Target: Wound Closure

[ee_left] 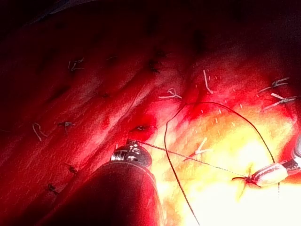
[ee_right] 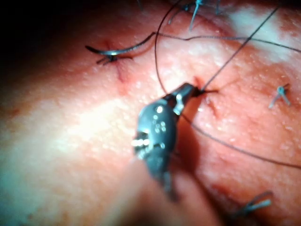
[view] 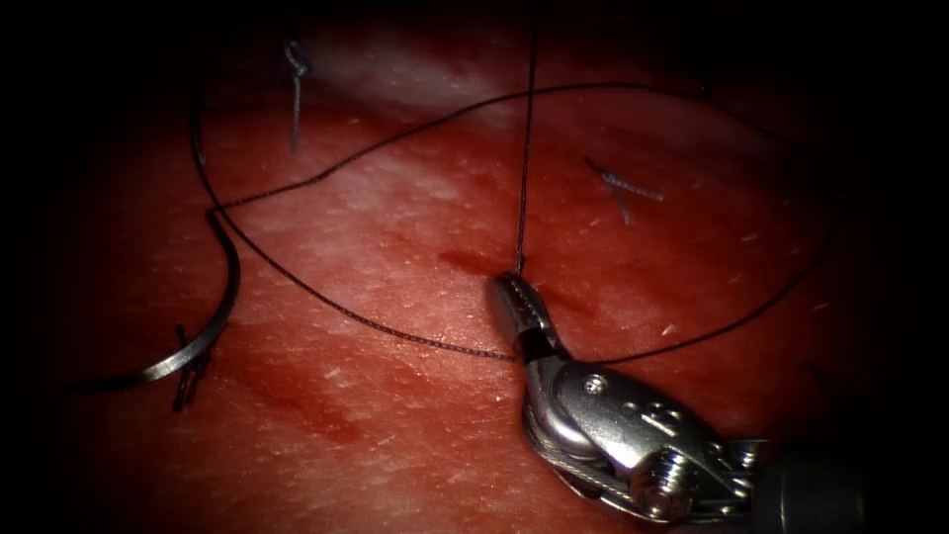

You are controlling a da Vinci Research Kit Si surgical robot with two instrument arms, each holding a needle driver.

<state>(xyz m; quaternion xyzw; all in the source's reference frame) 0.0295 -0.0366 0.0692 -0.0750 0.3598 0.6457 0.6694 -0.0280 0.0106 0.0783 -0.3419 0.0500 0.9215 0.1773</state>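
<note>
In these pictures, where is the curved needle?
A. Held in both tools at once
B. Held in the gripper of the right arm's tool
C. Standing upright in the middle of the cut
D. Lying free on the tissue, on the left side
D: the needle lies on the tissue at the left, apart from the right gripper, which is shut at the thread.

Your right tool's [view: 518, 289] shaft is cut off by the endoscope picture's edge. Whether its jaws grip the thread [view: 525, 138] at their tip is too small to tell. The needle's [view: 203, 331] point fades into darkness near the tissue's [view: 415, 435] left edge.
</note>
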